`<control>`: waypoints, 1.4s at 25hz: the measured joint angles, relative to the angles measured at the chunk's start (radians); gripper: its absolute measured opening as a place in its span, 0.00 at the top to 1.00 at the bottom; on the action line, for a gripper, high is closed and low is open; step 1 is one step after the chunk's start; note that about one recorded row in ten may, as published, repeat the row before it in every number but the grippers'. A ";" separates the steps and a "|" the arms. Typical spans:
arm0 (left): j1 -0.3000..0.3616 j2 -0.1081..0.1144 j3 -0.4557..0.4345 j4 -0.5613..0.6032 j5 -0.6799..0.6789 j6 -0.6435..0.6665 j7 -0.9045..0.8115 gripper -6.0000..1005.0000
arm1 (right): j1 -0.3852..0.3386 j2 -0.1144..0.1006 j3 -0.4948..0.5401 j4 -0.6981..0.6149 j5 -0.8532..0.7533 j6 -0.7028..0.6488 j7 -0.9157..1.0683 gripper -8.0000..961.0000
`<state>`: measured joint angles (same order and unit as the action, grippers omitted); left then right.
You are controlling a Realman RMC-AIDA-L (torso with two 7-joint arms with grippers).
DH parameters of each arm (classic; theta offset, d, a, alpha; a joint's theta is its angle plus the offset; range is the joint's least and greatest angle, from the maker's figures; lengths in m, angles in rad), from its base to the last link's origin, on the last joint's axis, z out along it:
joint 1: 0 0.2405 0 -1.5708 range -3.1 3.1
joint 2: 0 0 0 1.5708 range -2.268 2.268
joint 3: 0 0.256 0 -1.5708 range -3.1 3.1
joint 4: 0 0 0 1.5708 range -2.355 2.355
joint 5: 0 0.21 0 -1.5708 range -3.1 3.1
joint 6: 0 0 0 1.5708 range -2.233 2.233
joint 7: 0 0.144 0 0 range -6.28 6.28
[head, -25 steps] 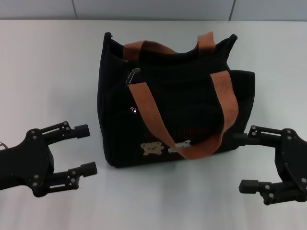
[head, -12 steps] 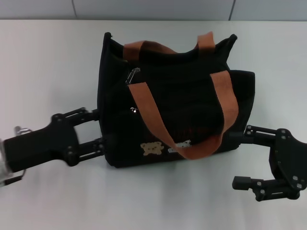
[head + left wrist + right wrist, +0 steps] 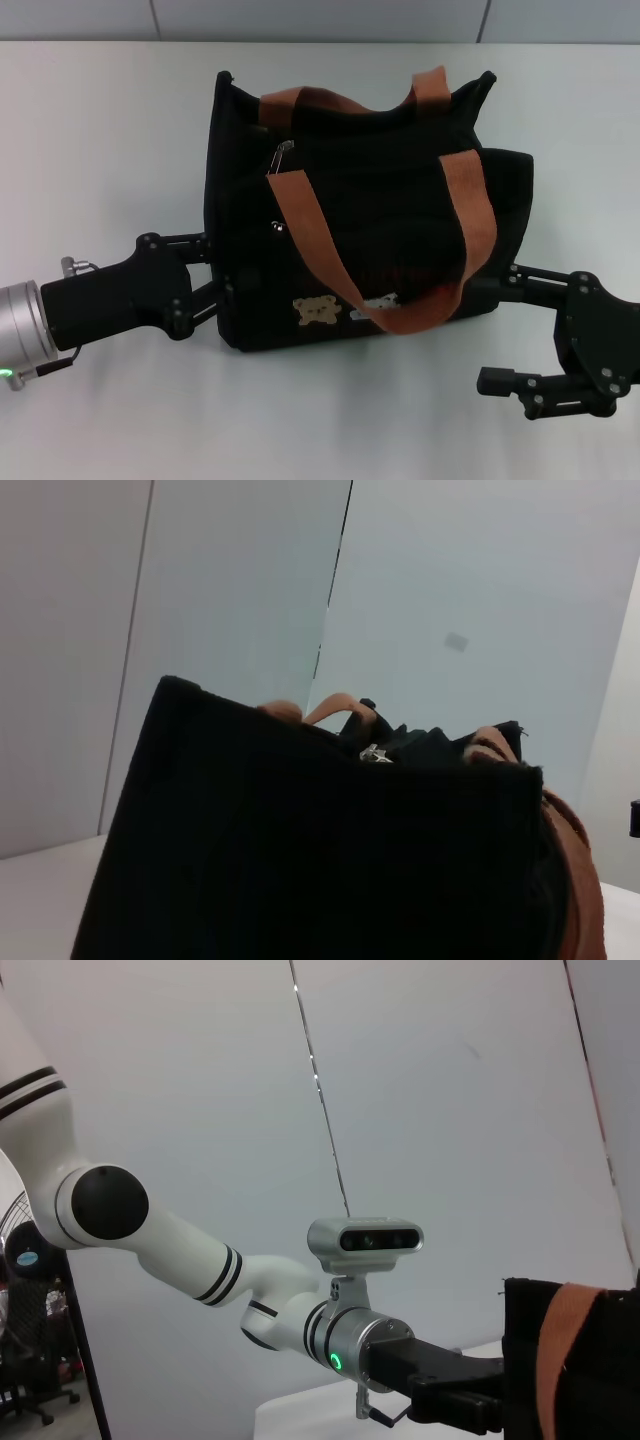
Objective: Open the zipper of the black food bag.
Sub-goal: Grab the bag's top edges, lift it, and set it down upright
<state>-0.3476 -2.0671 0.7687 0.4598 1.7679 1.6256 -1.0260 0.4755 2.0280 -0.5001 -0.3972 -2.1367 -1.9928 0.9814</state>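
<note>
Left hand [image 3: 222,272] partly closed against black food bag [image 3: 380,210] side; right hand [image 3: 490,330] wide, upper finger touching bag; zipper [image 3: 279,157] pull near top.

Bright even light, soft faint shadows, sharp focus, no glare

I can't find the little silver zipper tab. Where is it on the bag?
In the head view, the zipper pull sits near the top of the bag, toward the robot's left, just above where the front strap begins.
</note>
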 joint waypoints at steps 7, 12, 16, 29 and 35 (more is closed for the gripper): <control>0.008 -0.001 -0.007 -0.004 0.000 -0.005 0.015 0.82 | 0.000 0.001 0.000 0.008 0.000 0.005 0.000 0.13; 0.029 0.008 -0.026 0.002 -0.004 -0.011 0.023 0.87 | 0.001 0.009 0.000 0.008 0.000 0.005 0.000 0.13; 0.043 0.022 -0.065 0.015 -0.004 0.009 0.035 0.89 | 0.001 0.010 0.009 0.008 0.001 0.009 0.010 0.13; 0.036 0.064 -0.153 0.238 -0.008 0.222 0.044 0.89 | 0.044 0.049 -0.040 0.089 -0.007 0.219 0.059 0.13; -0.009 0.065 -0.152 0.360 -0.006 0.297 0.035 0.90 | 0.210 0.060 -0.059 0.316 0.001 0.418 0.022 0.13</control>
<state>-0.3562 -2.0017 0.6165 0.8196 1.7618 1.9224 -0.9906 0.6851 2.0881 -0.5590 -0.0814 -2.1357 -1.5749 1.0035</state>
